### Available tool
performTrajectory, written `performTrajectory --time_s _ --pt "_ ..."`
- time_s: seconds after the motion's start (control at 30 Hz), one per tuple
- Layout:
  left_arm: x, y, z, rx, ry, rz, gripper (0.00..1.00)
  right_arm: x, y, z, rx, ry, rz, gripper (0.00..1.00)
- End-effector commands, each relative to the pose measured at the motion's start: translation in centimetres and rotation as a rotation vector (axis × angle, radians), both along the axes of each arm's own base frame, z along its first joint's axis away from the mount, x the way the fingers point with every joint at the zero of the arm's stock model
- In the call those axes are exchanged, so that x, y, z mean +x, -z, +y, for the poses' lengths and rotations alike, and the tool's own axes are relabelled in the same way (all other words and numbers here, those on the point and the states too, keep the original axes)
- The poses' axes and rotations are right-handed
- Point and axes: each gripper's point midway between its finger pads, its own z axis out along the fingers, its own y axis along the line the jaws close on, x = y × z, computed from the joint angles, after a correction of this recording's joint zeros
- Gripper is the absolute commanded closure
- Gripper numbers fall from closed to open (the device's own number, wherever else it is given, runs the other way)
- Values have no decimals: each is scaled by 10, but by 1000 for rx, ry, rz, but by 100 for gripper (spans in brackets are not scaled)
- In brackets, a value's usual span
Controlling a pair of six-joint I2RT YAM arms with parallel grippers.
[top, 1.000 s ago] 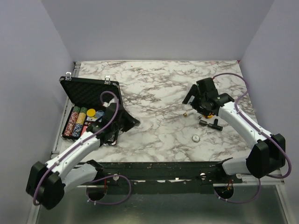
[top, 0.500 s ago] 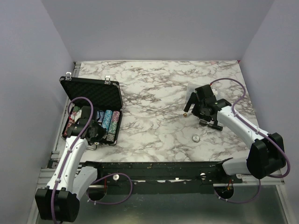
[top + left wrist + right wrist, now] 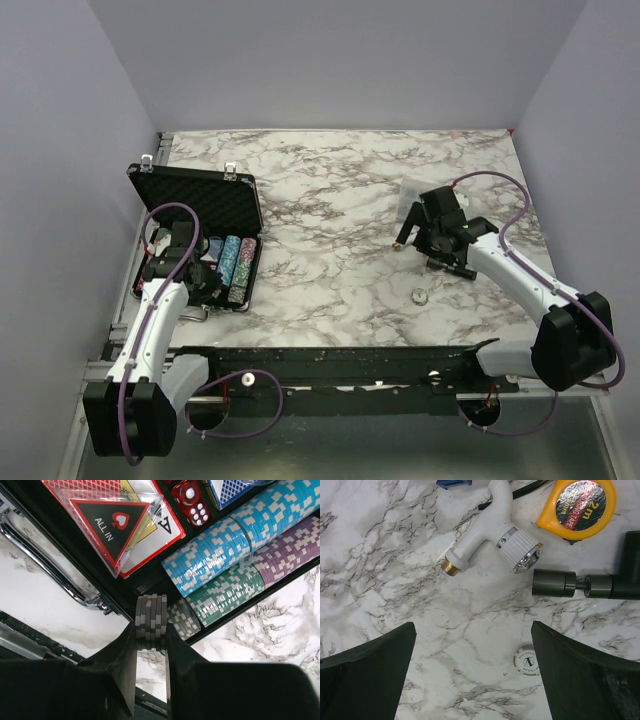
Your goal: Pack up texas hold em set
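Note:
The black hinged case (image 3: 195, 195) lies open at the table's left, with rows of coloured chips (image 3: 230, 262) inside. In the left wrist view I see blue (image 3: 230, 547), green (image 3: 227, 592) and purple (image 3: 292, 545) chip rows, red dice (image 3: 192, 502), an "ALL IN" triangle (image 3: 112, 522) and cards. My left gripper (image 3: 151, 636) is shut on a small stack of grey chips (image 3: 151, 620) at the case's near edge (image 3: 198, 287). One white round chip (image 3: 526, 660) lies alone on the marble (image 3: 419, 296). My right gripper (image 3: 472, 680) is open and empty above it (image 3: 432, 240).
Near the right gripper lie a white fitting with a brass end (image 3: 490, 535), a yellow tape measure (image 3: 580, 505) and a black tool (image 3: 585, 585). The case's silver handle (image 3: 55, 575) sticks out at its near side. The left wall is close to the case.
My left arm has swung left from the case's right side to its near edge. My right gripper has shifted slightly toward the near side.

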Motion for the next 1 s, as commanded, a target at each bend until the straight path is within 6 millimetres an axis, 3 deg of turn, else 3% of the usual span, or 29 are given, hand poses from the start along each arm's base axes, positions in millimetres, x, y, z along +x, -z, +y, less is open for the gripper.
performTrajectory --time_s 0.0,0.4,0.8,0.97 --pt "17 -5 4 11 -20 -43 100 -4 2 -12 -42 24 -3 0" --pt "15 13 7 -48 -150 27 100 -12 8 -18 -59 36 12 0" --pt "25 26 -5 -166 -214 45 100 -16 15 -18 -61 32 28 1" --pt "21 32 -6 -175 -230 66 82 -17 15 -18 -61 31 28 1"
